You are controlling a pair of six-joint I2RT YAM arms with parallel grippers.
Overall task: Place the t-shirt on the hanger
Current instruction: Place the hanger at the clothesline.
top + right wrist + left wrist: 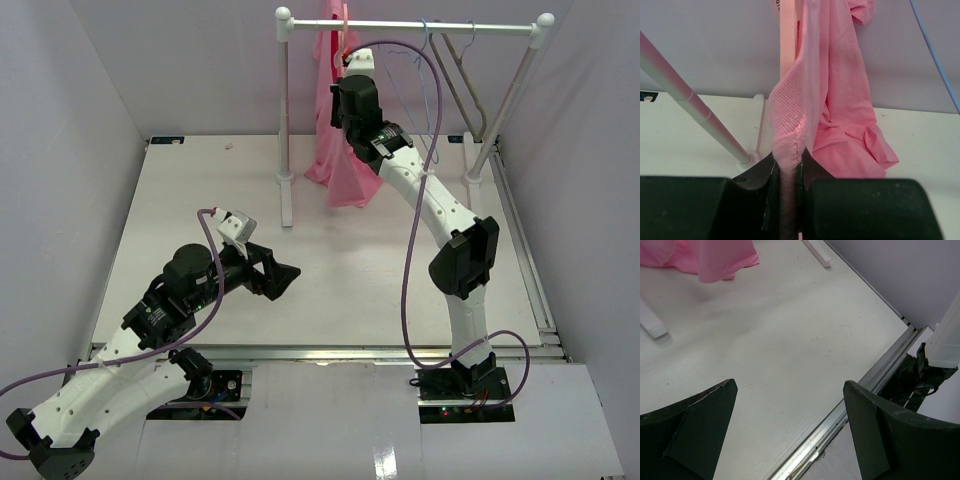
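Crouching low at the near left, the left arm (130, 340) lies folded close over the table (350, 290), with its elbow bent and its wrist turned toward the middle. Its left claw (278, 276) hangs just above the bare surface. The two dark fingers (695, 435) are spread as wide as they go, with nothing between them and nothing touched.

At the near right, the right arm (440, 210) rises from its base, bends at the elbow and stretches up and away to the rack (285, 110) at the far side. The right claw (786, 182) is closed tight on the t-shirt (840, 100), pinching the ribbed neckband between its pads, high up by the left part of the rail (480, 27).

The one t-shirt, pink, hangs bunched from that part of the rail and drapes down in a narrow fall. Its lower edge reaches the table beside the rack's left foot.

Three hangers are on the single rail. The pink hook of the hanger (344, 14) shows over the rail just above the cloth — how much of it sits inside the shirt cannot be told. To the right hang one blue wire hanger (933, 55) and one grey hanger (462, 88), both bare.
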